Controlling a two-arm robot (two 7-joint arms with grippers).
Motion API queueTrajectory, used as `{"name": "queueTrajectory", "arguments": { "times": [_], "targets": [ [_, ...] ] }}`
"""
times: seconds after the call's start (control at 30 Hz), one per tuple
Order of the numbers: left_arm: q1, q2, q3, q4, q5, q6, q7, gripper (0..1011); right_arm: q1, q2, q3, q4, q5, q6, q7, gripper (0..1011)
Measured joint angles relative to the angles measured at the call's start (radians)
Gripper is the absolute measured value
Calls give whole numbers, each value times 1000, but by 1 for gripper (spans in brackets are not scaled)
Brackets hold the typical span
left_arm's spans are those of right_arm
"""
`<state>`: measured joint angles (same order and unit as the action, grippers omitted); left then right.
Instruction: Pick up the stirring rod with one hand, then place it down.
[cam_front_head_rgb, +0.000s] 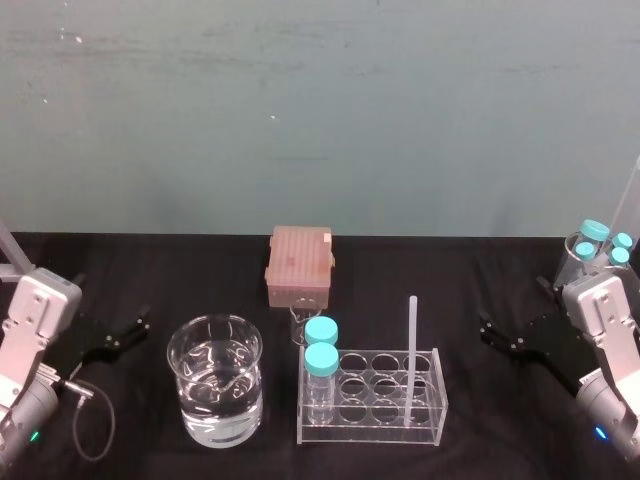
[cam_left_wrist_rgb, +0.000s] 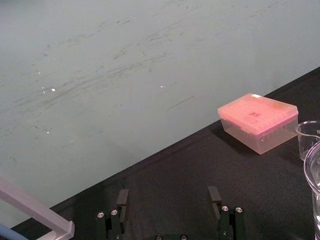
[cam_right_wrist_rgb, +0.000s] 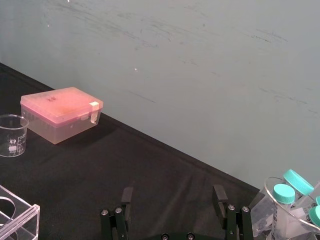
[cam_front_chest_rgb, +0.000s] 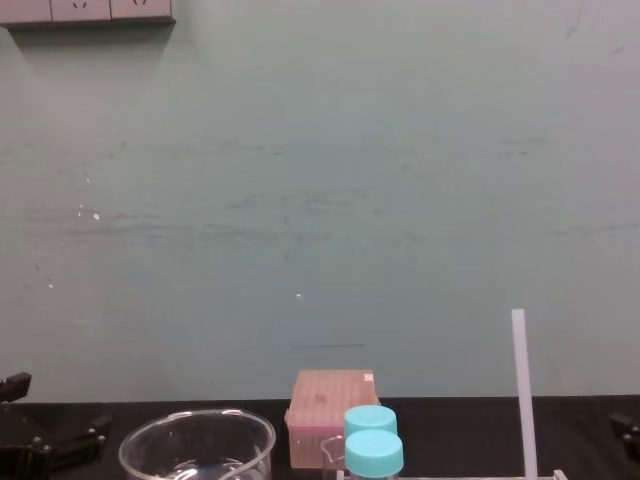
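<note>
White and pencil-thin, the stirring rod (cam_front_head_rgb: 411, 352) stands upright in the front right hole of the clear acrylic tube rack (cam_front_head_rgb: 365, 428). The rack sits toward the near edge of the black table (cam_front_head_rgb: 450, 270), a little right of centre. The hole keeps the rod vertical — its upper length rises free above everything nearby, a ready place to pinch. Two blue-capped tubes (cam_front_head_rgb: 321, 352) fill the rack's left end, apart from the rod, so a grip from the right would meet nothing. Just left of the rack stands a glass beaker of water (cam_front_head_rgb: 190, 400); toward the far edge lies a pink pipette-tip box (cam_front_head_rgb: 298, 262).

The right gripper (cam_front_head_rgb: 488, 333) hovers near the table's right edge, its jaws spread wide and holding nothing. The left gripper (cam_front_head_rgb: 142, 328) mirrors it near the left edge, jaws likewise wide apart and empty. Nothing has been picked up yet. The right arm looks the likelier one to reach, being on the rod's side — and the lift would need to go straight up to clear the hole without tipping the rack.
</note>
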<state>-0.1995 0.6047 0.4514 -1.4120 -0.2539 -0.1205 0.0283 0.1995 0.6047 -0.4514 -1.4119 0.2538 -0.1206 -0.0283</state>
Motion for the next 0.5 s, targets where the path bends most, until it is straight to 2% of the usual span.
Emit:
{"name": "queueTrajectory", "arguments": {
  "times": [0.5],
  "targets": [
    [0,0,0,0,0,0,0,1005,0,0,0,0,0,0,0,1003]
  ]
}}
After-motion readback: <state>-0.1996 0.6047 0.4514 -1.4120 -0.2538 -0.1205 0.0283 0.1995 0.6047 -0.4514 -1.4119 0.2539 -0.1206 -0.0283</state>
